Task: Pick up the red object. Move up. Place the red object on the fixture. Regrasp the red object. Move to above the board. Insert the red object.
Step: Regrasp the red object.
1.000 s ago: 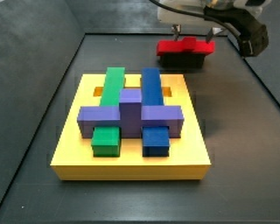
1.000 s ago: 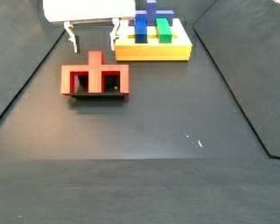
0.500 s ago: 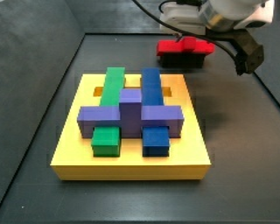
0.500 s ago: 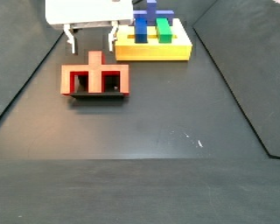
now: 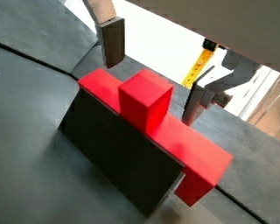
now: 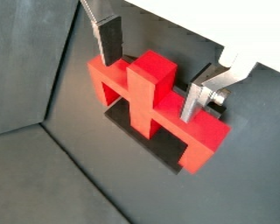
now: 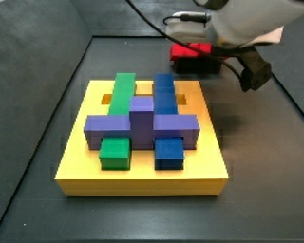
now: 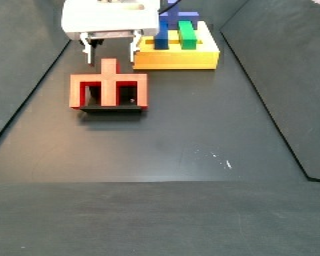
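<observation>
Now red object (image 6: 149, 101) seated in fixture (image 5: 113, 157); hand (image 8: 107, 42) open above.

Your side views faced each other: one looked over the board (image 7: 142, 169) toward the fixture (image 7: 199, 66), the opposite reversed. Both wrist cams sat close above the gripper (image 6: 154, 68).

The hand (image 8: 107, 42) has swung round and shifted — now open just above the red object (image 8: 109, 88).

Bright red object (image 6: 154, 101), black fixture (image 5: 113, 153), yellow board (image 7: 142, 176) with green, blue, purple blocks, white gripper (image 8: 107, 40) above the fixture
</observation>
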Robot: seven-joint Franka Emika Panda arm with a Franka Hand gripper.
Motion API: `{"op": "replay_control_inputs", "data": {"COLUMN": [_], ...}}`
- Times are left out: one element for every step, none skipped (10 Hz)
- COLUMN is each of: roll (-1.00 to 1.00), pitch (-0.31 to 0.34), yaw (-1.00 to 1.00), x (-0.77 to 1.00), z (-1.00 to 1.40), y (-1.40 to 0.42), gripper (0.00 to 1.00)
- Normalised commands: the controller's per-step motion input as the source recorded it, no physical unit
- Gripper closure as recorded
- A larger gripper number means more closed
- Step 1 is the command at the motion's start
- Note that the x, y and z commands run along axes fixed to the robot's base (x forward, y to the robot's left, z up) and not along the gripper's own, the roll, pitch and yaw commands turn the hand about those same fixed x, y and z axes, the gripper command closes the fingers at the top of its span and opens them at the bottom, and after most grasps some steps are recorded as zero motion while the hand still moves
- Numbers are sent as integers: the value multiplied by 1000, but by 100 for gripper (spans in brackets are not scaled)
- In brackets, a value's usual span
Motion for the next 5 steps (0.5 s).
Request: {"op": "replay_control_inputs", "data": {"roll": [129,57,111,37,31], "pitch": [0,-3,0,0,0], "yaw": [-37,-43,-86,-123,-131], "x": [0,0,0,0,0], "z": [-180,-174,-80,-51,0], "y": [0,0,9,97,143], "gripper": [0,0,0,0,0]}}
